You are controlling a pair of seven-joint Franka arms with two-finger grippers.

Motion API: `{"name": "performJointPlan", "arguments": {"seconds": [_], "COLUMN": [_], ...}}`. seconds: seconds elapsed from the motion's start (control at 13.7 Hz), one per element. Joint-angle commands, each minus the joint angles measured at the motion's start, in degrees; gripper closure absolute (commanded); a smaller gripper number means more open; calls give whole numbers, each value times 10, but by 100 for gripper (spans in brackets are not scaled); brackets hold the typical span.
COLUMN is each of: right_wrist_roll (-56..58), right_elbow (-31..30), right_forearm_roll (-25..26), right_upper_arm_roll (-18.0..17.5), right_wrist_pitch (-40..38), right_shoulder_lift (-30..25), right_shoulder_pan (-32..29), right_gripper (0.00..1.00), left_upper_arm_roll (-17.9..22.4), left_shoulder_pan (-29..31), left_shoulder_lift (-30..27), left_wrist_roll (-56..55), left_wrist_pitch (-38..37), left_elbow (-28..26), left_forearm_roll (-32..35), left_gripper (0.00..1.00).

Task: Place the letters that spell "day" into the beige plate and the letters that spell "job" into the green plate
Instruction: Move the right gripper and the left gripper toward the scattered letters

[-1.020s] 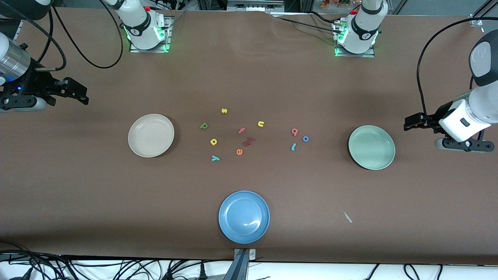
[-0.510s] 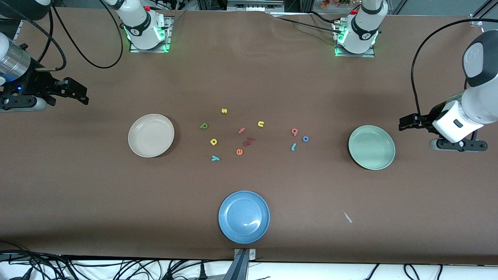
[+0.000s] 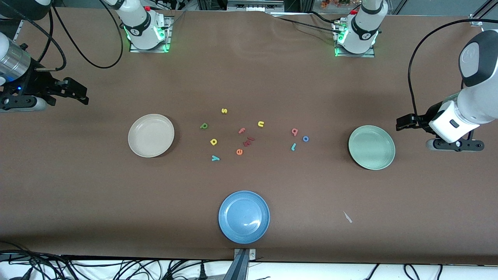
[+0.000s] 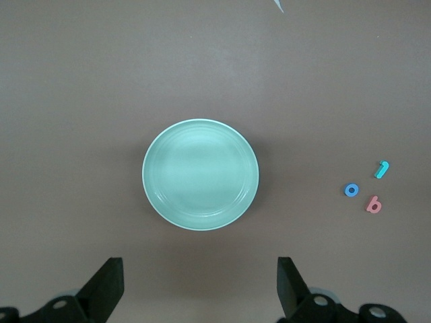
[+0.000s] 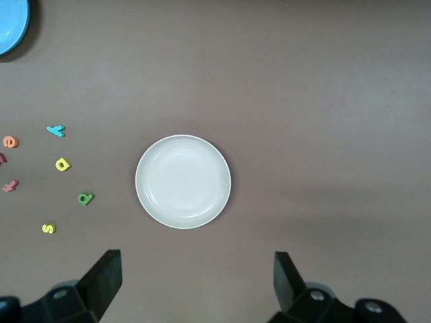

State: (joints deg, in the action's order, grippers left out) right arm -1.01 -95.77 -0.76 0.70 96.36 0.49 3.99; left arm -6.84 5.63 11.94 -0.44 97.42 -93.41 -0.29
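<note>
Left gripper (image 3: 400,124) shifted closer toward green plate (image 3: 371,147).

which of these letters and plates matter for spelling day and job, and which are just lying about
Part of the job:
green d, yellow a, teal y
beige plate
teal j, blue o, salmon b
green plate

Just lying about:
blue plate
yellow s, yellow u
orange e
red f, dark red k

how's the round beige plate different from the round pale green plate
The round beige plate is cream and lies toward the right arm's end, with the green d its closest letter. The round pale green plate is sage, toward the left arm's end, closest to the blue o. Both are empty, shallow and the same size.
</note>
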Motion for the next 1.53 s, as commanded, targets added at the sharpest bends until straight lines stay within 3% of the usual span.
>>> {"name": "performJointPlan", "arguments": {"seconds": [0.0,0.87,1.17,1.46], "right_wrist_roll": [-5,0,-7,-14], "right_elbow": [-4,-3,-3,-2], "right_forearm_roll": [8,4,1,5], "right_upper_arm_roll": [-8,-10,-13,-13], "right_wrist_pitch": [1,1,8,39], "right_shoulder_lift": [-5,5,47,126], "right_shoulder_pan": [-6,4,63,152], "right_gripper": [0,0,0,0], "left_upper_arm_roll": [0,0,0,-1], "left_shoulder_pan": [2,4,4,0], "left_shoulder_lift": [-4,-5,-4,-3], "left_wrist_roll": [-4,4,4,-4], "left_wrist_pitch": [0,0,1,1], "left_elbow": [-11,-14,-12,-15], "left_forearm_roll": [-10,-10,-9,-10], "left_gripper": [0,0,0,1]}}
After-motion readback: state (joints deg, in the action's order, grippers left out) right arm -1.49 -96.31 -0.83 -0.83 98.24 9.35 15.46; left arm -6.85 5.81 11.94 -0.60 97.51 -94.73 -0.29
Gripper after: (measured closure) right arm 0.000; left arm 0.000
